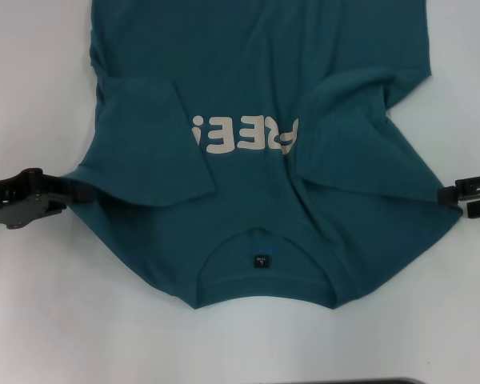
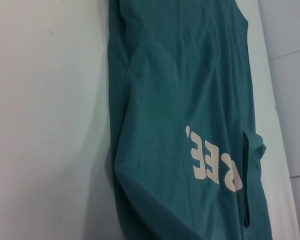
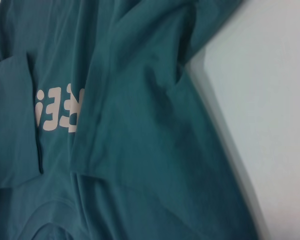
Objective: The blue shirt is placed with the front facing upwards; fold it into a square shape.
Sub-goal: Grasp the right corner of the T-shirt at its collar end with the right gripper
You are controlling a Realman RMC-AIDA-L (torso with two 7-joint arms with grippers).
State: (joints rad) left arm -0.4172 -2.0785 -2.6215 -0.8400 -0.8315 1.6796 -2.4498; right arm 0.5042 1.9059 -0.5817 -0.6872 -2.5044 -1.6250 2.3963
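Teal cotton: the blue shirt (image 1: 256,72) lies front up on the white tabletop (image 1: 32,304), collar toward the near edge, its far end running past the far edge of the head view.
Sleeves: both folded inward over the chest, covering part of the off-white letters (image 1: 244,134).
Neck label (image 1: 258,261): small, dark, inside the collar.
My left gripper (image 1: 68,196): at the shirt's left shoulder edge, fingers clenched on the cloth.
My right gripper (image 1: 456,200): at the right shoulder edge; I cannot tell its finger state.
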